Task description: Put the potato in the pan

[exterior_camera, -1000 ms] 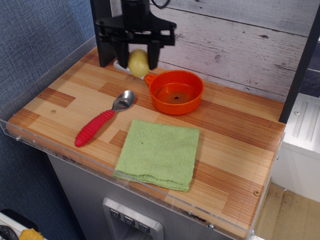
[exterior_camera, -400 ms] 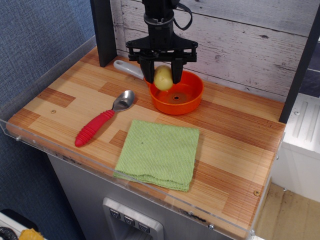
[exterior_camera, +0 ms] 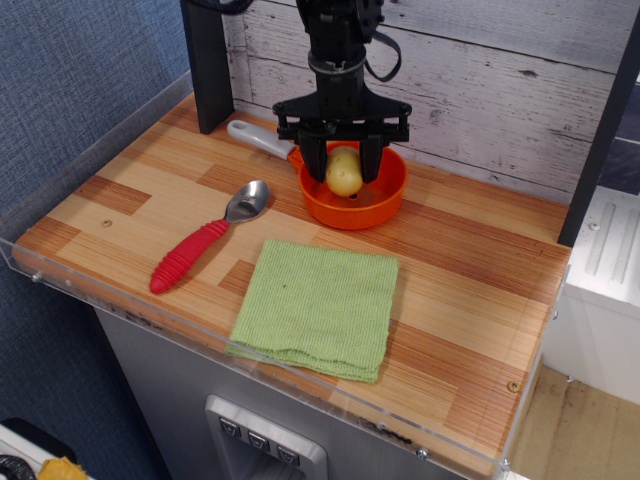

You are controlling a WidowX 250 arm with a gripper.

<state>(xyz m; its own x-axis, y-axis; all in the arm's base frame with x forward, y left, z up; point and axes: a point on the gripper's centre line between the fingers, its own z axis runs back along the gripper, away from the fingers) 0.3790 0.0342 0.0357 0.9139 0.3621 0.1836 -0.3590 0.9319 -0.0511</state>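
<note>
- observation.image, step in hand: our gripper [exterior_camera: 343, 170] clamps the potato [exterior_camera: 344, 171] between its fingers, directly over the pan [exterior_camera: 378, 203] near the back edge of the wooden counter [exterior_camera: 470, 270].
- Advice, as we judge it: we should lower until the potato nears the pan floor, then part the fingers gently, so the egg shape does not bounce out or tip the light pan.
- Also present: red-handled spoon [exterior_camera: 203, 240] toward the left edge; green cloth [exterior_camera: 317, 305] near the front edge.
- Change from earlier frames: potato carried rightward from over the pan handle [exterior_camera: 256, 138] and brought lower over the bowl; spoon and cloth unmoved.
</note>
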